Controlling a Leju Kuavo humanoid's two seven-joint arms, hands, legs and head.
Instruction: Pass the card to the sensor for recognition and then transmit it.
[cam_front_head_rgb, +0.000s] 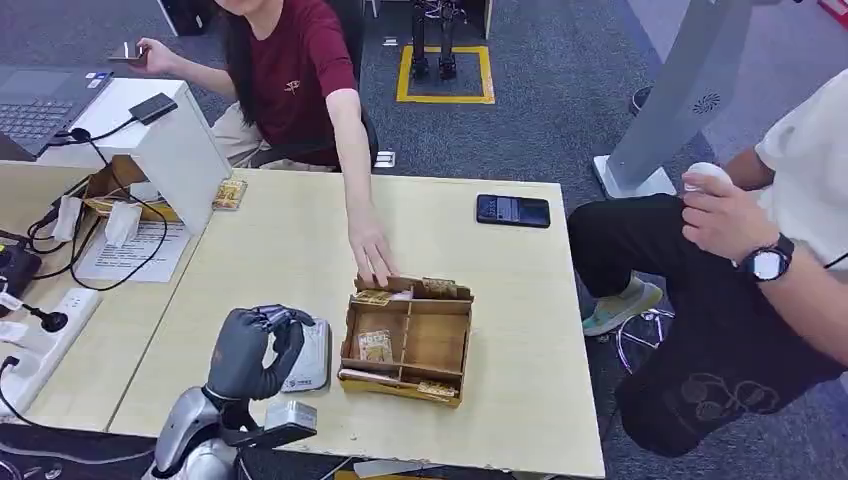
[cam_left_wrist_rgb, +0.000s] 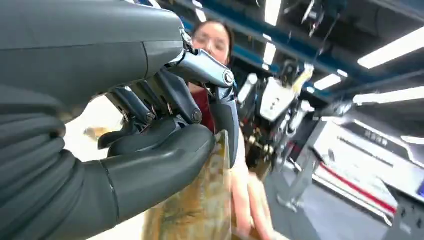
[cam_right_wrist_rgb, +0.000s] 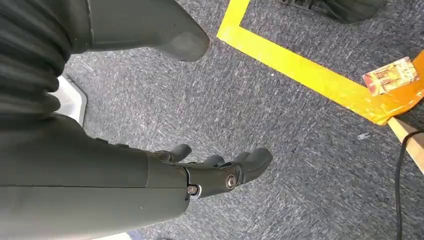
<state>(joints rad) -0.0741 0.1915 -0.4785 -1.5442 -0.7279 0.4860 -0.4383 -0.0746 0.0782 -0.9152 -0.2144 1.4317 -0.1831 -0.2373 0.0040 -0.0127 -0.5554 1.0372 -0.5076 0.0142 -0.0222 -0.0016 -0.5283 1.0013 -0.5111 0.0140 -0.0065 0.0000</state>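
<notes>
Head view: at the left edge of the wooden surface (cam_front_head_rgb: 300, 230) a white stand (cam_front_head_rgb: 170, 150) is seen with cables beside it. Nearer, the left hand (cam_front_head_rgb: 255, 350) is raised above a pale sensor pad (cam_front_head_rgb: 308, 358), its fingers curled. From the left wrist, a glossy brown-gold card (cam_left_wrist_rgb: 207, 200) is pinched upright between thumb and fingers (cam_left_wrist_rgb: 225, 117). A compartmented wooden box (cam_front_head_rgb: 408, 340) holding similar cards is touched by a person's hand (cam_front_head_rgb: 372, 260). The right hand (cam_right_wrist_rgb: 210, 175) hangs over carpet, fingers loosely apart, holding nothing.
</notes>
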